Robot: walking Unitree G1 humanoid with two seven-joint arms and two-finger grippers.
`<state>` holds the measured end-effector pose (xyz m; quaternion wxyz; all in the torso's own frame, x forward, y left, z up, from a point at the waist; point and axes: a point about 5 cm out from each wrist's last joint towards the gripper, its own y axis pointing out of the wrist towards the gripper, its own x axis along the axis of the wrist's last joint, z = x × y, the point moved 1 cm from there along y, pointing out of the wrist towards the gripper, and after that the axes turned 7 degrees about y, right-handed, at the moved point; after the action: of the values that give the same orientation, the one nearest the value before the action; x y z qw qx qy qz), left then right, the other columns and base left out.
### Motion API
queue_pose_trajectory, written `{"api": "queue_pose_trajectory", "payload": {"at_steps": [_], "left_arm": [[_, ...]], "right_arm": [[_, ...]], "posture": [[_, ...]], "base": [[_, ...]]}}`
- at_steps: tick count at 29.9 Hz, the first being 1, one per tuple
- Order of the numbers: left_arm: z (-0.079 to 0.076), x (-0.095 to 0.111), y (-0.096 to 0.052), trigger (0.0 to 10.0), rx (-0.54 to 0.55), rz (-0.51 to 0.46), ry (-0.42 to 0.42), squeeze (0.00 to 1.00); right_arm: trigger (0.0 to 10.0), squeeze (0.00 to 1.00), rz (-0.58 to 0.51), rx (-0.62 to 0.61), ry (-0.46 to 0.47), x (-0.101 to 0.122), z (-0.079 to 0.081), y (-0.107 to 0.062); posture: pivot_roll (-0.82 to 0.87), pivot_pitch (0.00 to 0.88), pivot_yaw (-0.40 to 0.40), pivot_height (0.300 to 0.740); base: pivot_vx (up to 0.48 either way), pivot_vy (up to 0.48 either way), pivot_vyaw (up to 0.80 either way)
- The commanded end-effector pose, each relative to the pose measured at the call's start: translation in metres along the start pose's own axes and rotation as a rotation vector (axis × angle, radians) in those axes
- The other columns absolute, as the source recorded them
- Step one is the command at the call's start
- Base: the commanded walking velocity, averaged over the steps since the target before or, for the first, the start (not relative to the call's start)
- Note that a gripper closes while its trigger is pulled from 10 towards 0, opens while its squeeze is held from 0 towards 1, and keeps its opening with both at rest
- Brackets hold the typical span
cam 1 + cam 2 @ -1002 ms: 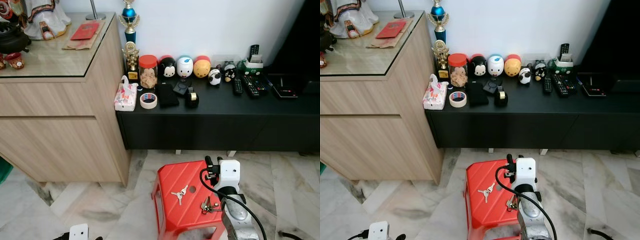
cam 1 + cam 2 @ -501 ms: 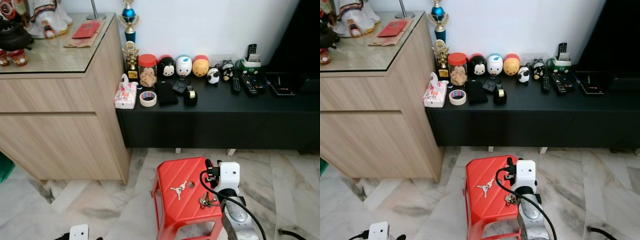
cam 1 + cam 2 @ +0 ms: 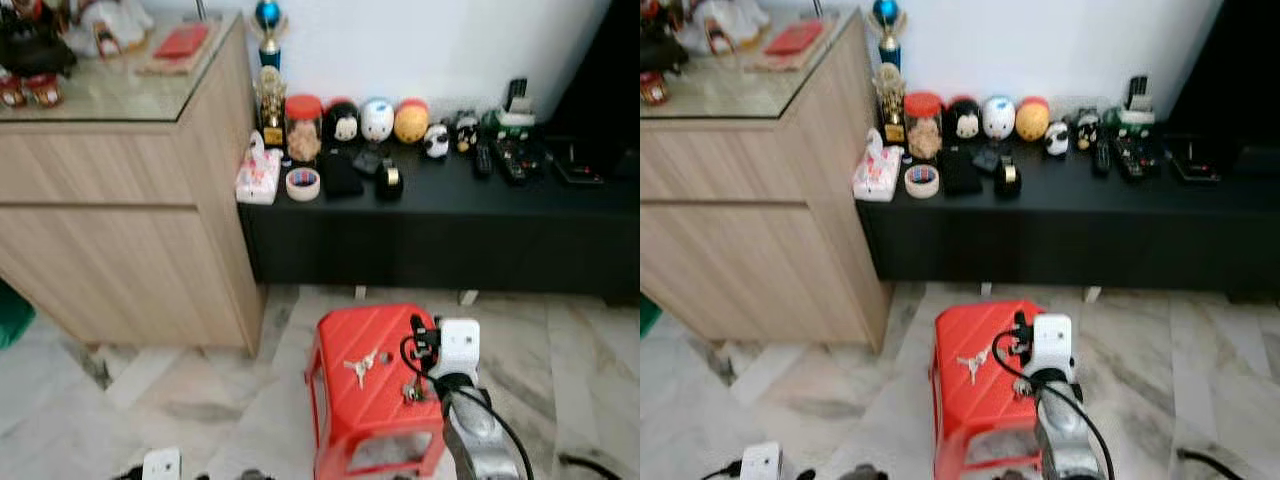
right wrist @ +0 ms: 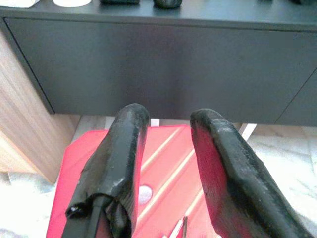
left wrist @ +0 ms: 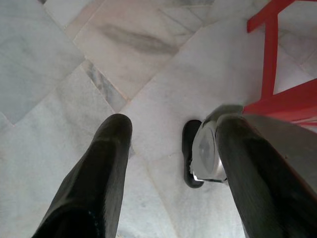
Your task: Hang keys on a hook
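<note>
So the right gripper is hanging just over the far right part of the red stool, fingers parted a bit with nothing between them. There's a dark bunch of keys right by it at the stool's right edge, though I can't tell if it's touching them. A second, silvery set of keys lies flat near the middle of the seat, a little left of the gripper.

My guess on handling: keys are light, hard and thin, lying flat on slick plastic, so they'll probably skate away if pushed. Best bet is pinching the ring or the bunched part, not a single blade. They'll dangle and swing once lifted.

The left gripper hangs idle over the marble floor, fingers well apart. I can't spot a hook anywhere; it's all blurry.
</note>
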<state>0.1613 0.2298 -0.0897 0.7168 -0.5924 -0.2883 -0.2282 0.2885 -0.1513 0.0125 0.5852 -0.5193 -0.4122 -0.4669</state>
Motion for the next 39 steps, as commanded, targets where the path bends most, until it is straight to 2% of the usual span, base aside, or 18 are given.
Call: {"api": "queue_pose_trajectory", "payload": {"at_steps": [1, 12, 15, 17, 28, 35, 36, 39], "left_arm": [[0.002, -0.006, -0.002, 10.0, 0.003, 0.03, -0.004, 0.0], [0.001, -0.007, -0.001, 10.0, -0.007, 0.04, 0.016, 0.0], [0.002, -0.008, -0.002, 10.0, 0.001, 0.05, 0.042, 0.0], [0.001, -0.008, -0.002, 10.0, 0.001, 0.051, 0.038, 0.0], [0.001, -0.008, -0.001, 10.0, 0.005, 0.055, 0.018, 0.0], [0.0, -0.008, -0.001, 10.0, 0.003, 0.054, 0.014, 0.0], [0.0, -0.008, -0.001, 10.0, 0.004, 0.055, 0.013, 0.0], [0.001, -0.008, -0.001, 10.0, 0.004, 0.055, 0.013, 0.0]], "right_arm": [[10.0, 0.0, 0.019, -0.007, 0.012, -0.003, -0.001, 0.0], [10.0, 0.0, 0.04, -0.011, 0.015, -0.008, -0.003, 0.0], [10.0, 0.0, 0.039, -0.015, 0.017, -0.008, -0.004, 0.0], [10.0, 0.0, 0.04, -0.014, 0.016, -0.008, -0.004, 0.0], [10.0, 0.0, 0.043, 0.012, 0.03, -0.009, -0.002, 0.001], [10.0, 0.0, 0.084, 0.011, 0.012, -0.015, -0.002, 0.001], [10.0, 0.0, 0.116, 0.018, -0.003, -0.018, -0.002, 0.001], [10.0, 0.0, 0.129, 0.027, -0.005, -0.02, -0.002, 0.001]], "posture": [[0.05, 0.086, -0.005, 0.658], [0.05, 0.094, -0.005, 0.658], [0.05, 0.094, -0.005, 0.658], [0.05, 0.097, -0.003, 0.658], [0.05, 0.099, -0.003, 0.658], [0.05, 0.101, -0.004, 0.658], [0.05, 0.101, -0.004, 0.658], [0.05, 0.106, -0.004, 0.644]], "base": [[0.0, 0.0, 0.0], [0.0, 0.0, 0.0], [0.0, -0.426, 0.0], [0.0, -0.456, 0.0], [0.0, 0.0, 0.0], [0.0, 0.0, 0.0], [0.0, 0.0, 0.0], [0.0, 0.0, 0.0]]}}
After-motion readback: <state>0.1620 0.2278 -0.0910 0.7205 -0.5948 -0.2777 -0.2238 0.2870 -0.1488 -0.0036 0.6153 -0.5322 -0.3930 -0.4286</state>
